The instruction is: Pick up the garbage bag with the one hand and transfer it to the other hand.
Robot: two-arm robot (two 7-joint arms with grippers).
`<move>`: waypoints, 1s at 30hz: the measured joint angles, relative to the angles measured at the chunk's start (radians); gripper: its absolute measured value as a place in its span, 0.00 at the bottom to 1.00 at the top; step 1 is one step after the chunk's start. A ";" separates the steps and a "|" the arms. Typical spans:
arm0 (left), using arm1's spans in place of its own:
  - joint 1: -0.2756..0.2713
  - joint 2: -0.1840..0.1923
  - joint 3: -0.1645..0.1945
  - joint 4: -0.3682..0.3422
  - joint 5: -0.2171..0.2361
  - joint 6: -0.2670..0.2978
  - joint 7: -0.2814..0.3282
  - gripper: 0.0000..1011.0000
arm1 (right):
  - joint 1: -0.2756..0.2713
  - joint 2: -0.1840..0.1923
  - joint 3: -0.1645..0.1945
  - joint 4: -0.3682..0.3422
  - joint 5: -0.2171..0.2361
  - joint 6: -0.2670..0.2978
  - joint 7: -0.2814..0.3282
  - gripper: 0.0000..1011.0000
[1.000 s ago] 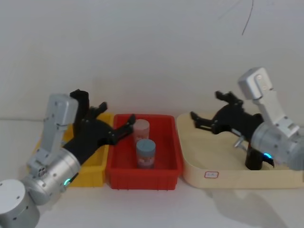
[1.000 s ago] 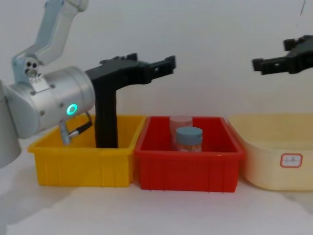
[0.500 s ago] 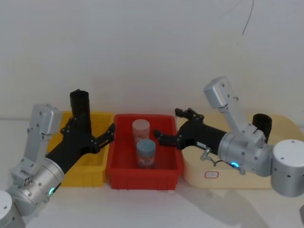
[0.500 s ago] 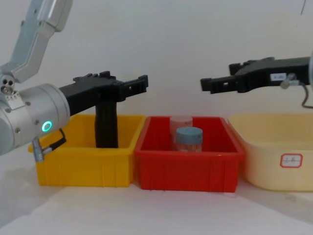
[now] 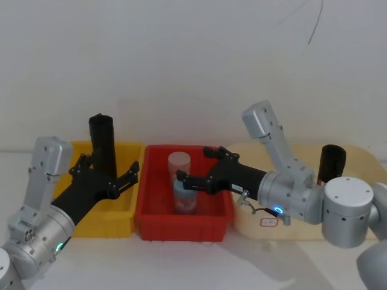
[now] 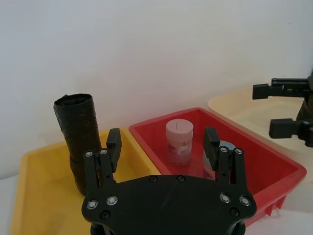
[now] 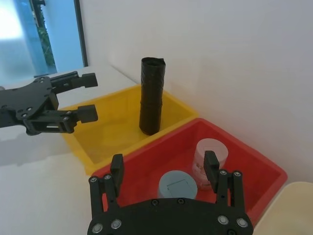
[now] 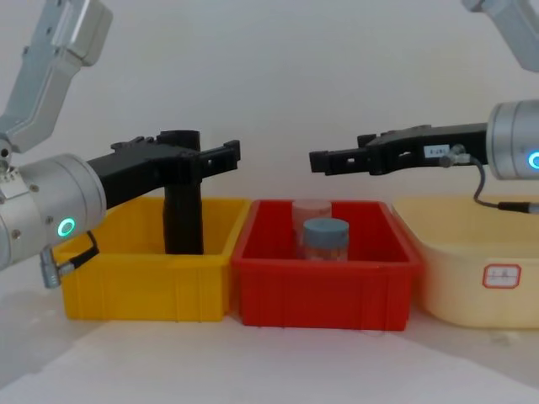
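Observation:
The garbage bag [image 5: 103,145] is a tall black roll standing upright in the yellow bin [image 5: 118,222]; it also appears as the roll [image 8: 182,198], [image 6: 78,134], [image 7: 150,95]. My left gripper [image 5: 106,172] is open on its near side, level with the upper part of the bag, and holds nothing. In the left wrist view the left gripper [image 6: 162,142] has the bag beyond one finger, not between the two. My right gripper [image 5: 195,166] is open and empty, hovering above the red bin [image 5: 151,220], its tips [image 8: 320,160] pointing toward the left gripper [image 8: 229,153].
A pale pink jar [image 5: 179,162] and a blue-lidded jar [image 5: 185,194] stand in the red bin. A beige tray [image 5: 302,226] at the right holds another black roll [image 5: 331,163]. The white wall is close behind the bins.
The right gripper has swung left from over the beige tray to over the red bin. The left gripper has drawn back and lowered beside the bag. Both stay open.

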 joint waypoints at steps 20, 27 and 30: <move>0.006 0.003 -0.004 -0.002 0.003 0.003 0.006 0.99 | 0.104 -0.057 -0.053 0.245 0.007 -0.043 0.045 0.99; 0.007 0.004 -0.005 -0.002 0.004 0.004 0.007 0.99 | 0.141 -0.075 -0.062 0.330 0.007 -0.067 0.051 0.99; 0.007 0.004 -0.005 -0.002 0.004 0.004 0.008 0.99 | 0.155 -0.081 -0.066 0.366 0.008 -0.076 0.053 0.99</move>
